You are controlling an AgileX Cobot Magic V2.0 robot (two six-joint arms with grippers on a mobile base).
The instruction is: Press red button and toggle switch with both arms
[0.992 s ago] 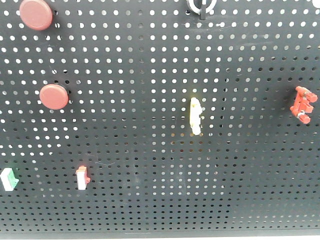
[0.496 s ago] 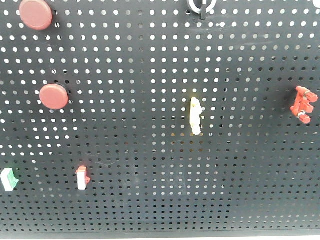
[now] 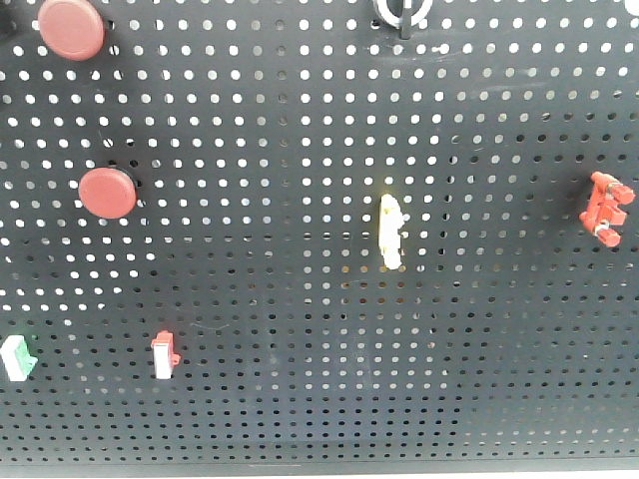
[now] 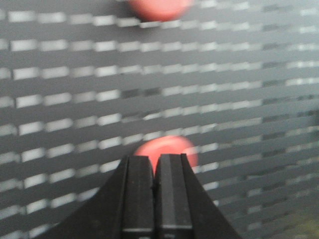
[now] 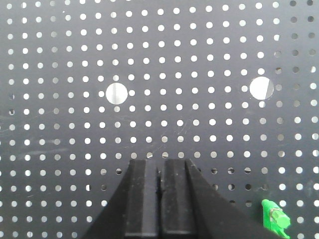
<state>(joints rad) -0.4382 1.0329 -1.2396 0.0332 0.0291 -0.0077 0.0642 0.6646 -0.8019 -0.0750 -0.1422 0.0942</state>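
In the front view two red buttons sit on the black pegboard (image 3: 300,120), one at the top left (image 3: 72,28) and one lower (image 3: 108,193). The toggle switch (image 3: 402,12) is at the top edge, half cut off. Only a dark, blurred bit of my left gripper shows in that view, at the top left corner. In the blurred left wrist view my left gripper (image 4: 156,158) is shut, with a red button (image 4: 172,145) right behind its tips; whether they touch I cannot tell. A second red button (image 4: 159,7) is at the top. My right gripper (image 5: 160,162) is shut, facing bare pegboard; the toggle switch is out of that view.
A pale yellow lever (image 3: 391,232) stands mid-board and a red clip piece (image 3: 605,210) at the right. A green-white piece (image 3: 15,357) and a red-white piece (image 3: 165,354) sit low left. The right wrist view shows two larger holes (image 5: 117,93) (image 5: 261,88) and a green part (image 5: 274,219).
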